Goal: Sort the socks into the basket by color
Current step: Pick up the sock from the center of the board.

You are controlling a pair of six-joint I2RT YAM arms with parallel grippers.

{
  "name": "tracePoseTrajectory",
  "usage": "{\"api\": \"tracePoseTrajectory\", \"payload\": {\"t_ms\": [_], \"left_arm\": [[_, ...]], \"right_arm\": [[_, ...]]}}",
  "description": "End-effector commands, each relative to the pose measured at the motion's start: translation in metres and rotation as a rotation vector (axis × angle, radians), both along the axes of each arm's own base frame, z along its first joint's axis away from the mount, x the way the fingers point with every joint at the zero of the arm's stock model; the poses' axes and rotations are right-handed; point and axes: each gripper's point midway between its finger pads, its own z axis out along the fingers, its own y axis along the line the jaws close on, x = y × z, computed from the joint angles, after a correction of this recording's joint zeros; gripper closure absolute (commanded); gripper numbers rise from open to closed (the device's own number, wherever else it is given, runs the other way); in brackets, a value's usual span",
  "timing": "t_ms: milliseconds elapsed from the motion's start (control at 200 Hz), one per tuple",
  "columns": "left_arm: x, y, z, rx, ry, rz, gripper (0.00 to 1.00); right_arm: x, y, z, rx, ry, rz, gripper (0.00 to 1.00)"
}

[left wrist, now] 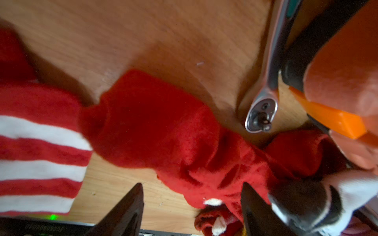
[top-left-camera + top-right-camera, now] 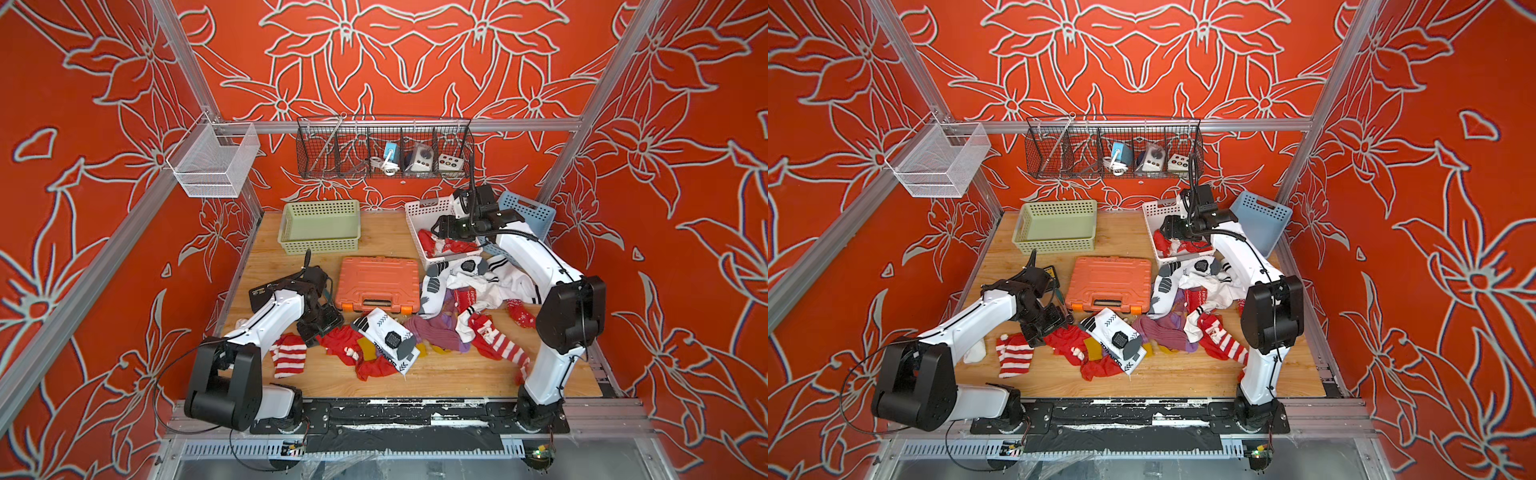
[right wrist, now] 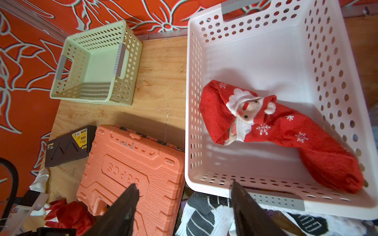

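Socks lie heaped on the wooden table: a red-and-white striped sock (image 2: 289, 353), a plain red sock (image 2: 340, 340), a white sock with black-grey marks (image 2: 388, 336), purple socks (image 2: 432, 332) and more white socks (image 2: 469, 278). My left gripper (image 1: 192, 185) is open and low over the red sock (image 1: 153, 126), whose crumpled end lies between the fingers. My right gripper (image 3: 184, 182) is open and holds nothing; it hangs at the near rim of the white basket (image 3: 190, 102). In that basket lies a red sock with snowflakes (image 3: 276, 126).
An orange tool case (image 2: 379, 282) sits mid-table, with a metal ratchet (image 1: 263, 110) and a black box (image 3: 69, 145) near it. A green basket (image 2: 318, 246) stands at the back left. A blue basket (image 2: 532, 210) leans behind the right arm. A wire rack (image 2: 384, 149) hangs on the back wall.
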Motion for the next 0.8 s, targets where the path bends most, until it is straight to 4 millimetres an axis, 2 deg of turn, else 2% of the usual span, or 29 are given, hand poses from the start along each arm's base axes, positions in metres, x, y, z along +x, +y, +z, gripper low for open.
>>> {"api": "tracePoseTrajectory", "payload": {"t_ms": [0, 75, 175, 290, 345, 490, 666, 796], "left_arm": [[-0.001, -0.001, -0.01, -0.012, 0.019, 0.019, 0.37], [0.0, -0.001, -0.012, -0.01, 0.017, 0.024, 0.48], [0.001, -0.001, -0.012, -0.011, 0.007, 0.027, 0.74], [0.002, -0.003, -0.009, -0.023, -0.011, 0.02, 0.89], [0.005, -0.004, -0.005, -0.034, -0.034, 0.012, 1.0], [0.012, -0.004, 0.017, -0.036, -0.132, -0.003, 1.0], [0.018, 0.0, 0.054, -0.018, -0.247, -0.034, 1.0], [0.027, -0.001, 0.085, -0.02, -0.361, -0.061, 1.0]], "right_arm": [[-0.007, 0.001, 0.019, 0.021, -0.034, 0.004, 0.28], [-0.008, 0.0, 0.022, 0.02, -0.04, 0.005, 0.27], [-0.009, -0.001, 0.025, 0.018, -0.049, 0.005, 0.28], [-0.01, 0.001, 0.028, 0.031, -0.053, 0.008, 0.28], [-0.01, 0.001, 0.03, 0.037, -0.056, 0.009, 0.28], [-0.012, 0.002, 0.033, 0.046, -0.059, 0.014, 0.29], [-0.017, 0.008, 0.034, 0.059, -0.054, 0.036, 0.29], [-0.027, 0.02, 0.032, 0.066, -0.037, 0.076, 0.29]]}}
